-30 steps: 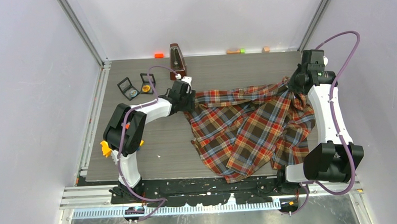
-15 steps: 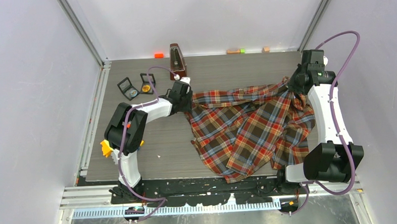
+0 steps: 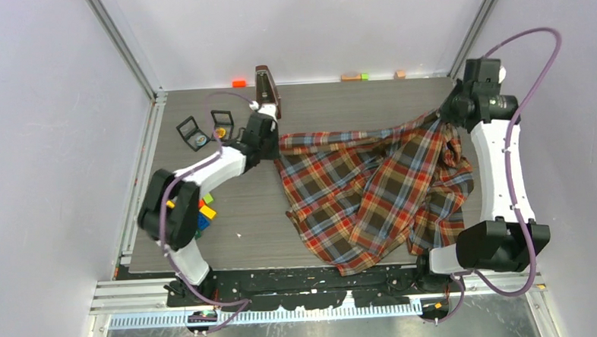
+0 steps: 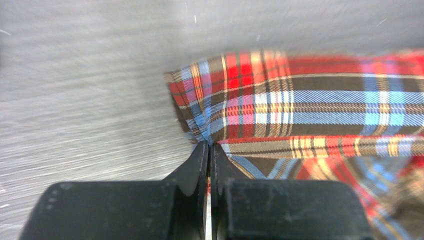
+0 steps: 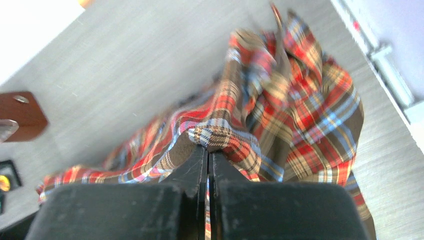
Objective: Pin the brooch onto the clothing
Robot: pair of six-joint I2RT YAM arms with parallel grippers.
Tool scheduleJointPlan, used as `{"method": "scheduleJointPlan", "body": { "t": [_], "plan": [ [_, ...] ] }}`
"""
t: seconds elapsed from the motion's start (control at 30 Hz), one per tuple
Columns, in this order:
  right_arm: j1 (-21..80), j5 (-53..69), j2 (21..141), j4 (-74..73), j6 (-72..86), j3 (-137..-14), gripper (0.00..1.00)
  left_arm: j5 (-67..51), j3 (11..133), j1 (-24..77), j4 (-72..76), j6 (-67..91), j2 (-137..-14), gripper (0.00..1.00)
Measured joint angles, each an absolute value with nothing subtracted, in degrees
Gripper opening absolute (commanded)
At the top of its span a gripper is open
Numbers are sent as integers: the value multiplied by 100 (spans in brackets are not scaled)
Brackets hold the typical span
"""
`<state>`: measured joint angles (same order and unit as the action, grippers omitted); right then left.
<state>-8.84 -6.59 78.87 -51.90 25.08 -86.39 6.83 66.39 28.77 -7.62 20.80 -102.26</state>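
The plaid shirt in red, brown and light-blue checks lies on the grey table, its top edge stretched between my two grippers. My left gripper is shut on the shirt's far-left corner; the left wrist view shows the jaws pinched on the cloth. My right gripper is shut on a bunched fold at the far right, held off the table; the right wrist view shows the jaws closed on the fabric. A small gold round piece sits in an open black box left of my left gripper.
A second open black box lies beside the first. A brown wooden wedge-shaped object stands at the back, close to my left gripper. Small coloured blocks line the back wall. Coloured bricks lie near the left arm's elbow.
My left gripper has closed on the shirt corner and lifted it. My right gripper has moved up. The top edge is now taut. The left elbow swung left, uncovering the bricks.
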Motion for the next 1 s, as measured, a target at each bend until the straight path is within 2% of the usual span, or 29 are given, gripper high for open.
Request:
{"method": "scheduleJointPlan", "body": {
  "t": [0.17, 0.43, 0.6, 0.8, 1.0],
  "plan": [
    [-884, -681, 8040, -5450, 2438, -10040, 0, 506, 7105, 2506, -1210, 2034, -8860, 0],
    [-884, -552, 8095, -6025, 2364, -12645, 0, -180, 9122, 2080, -2298, 1684, -7443, 0],
    [-886, -86, 7673, -6141, 2303, -13764, 0, -587, 10680, 2082, -3315, 1426, -6989, 0],
    [-886, 255, 6611, -5959, 2305, -14285, 0, -829, 12350, 2082, -4121, 1271, -6589, 0],
    [-884, 456, 5857, -5485, 2427, -14254, 0, -880, 12704, 2080, -4397, 1234, -6077, 0]
  ]
}}
